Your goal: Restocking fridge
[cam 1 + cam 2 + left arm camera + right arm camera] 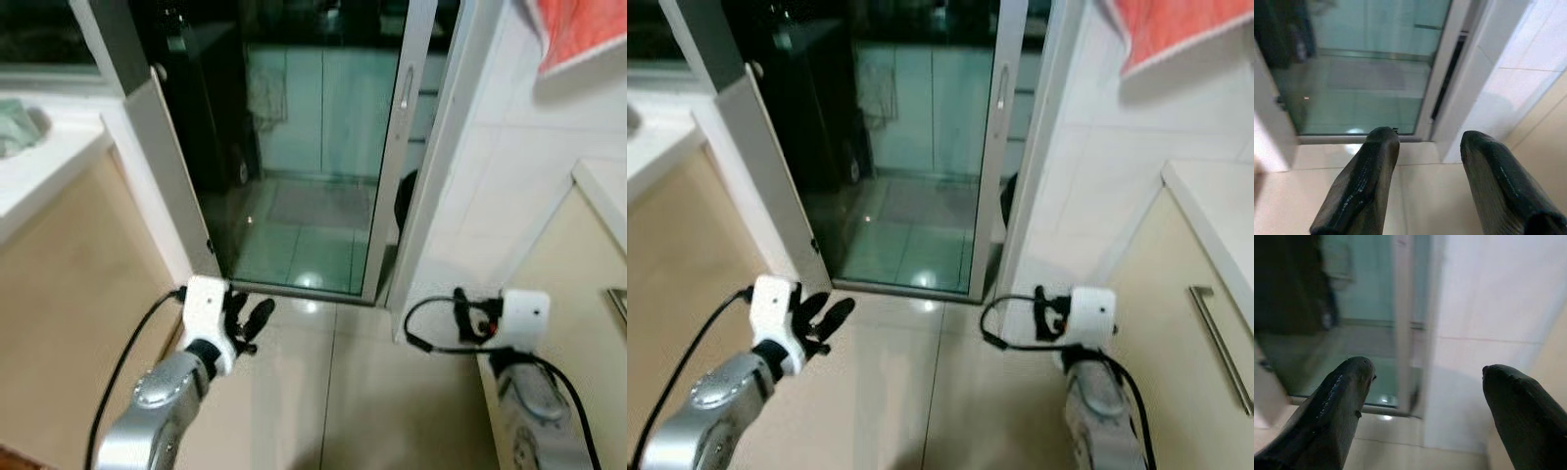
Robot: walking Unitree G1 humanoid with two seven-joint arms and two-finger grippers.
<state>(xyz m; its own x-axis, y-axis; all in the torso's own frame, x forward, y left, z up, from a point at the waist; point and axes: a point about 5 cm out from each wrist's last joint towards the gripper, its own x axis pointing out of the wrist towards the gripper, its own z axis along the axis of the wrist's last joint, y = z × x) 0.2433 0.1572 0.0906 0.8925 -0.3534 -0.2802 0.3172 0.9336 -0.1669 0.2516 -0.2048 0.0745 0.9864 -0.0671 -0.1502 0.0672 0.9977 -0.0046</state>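
While both arms hung low, the left end effector (250, 323) and right end effector (1420, 396) were spread and empty. No fridge appeared; walking squarely up to the glass door (313, 147), elbows tucked, seemed wisest.

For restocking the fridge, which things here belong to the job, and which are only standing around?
Belong to the job:
- left gripper, open, empty
- right gripper, open, empty
- no fridge or food item can be recognised

Only around:
- glass sliding door with white frame
- beige cabinet with white countertop
- orange-red cloth
- metal cabinet handle
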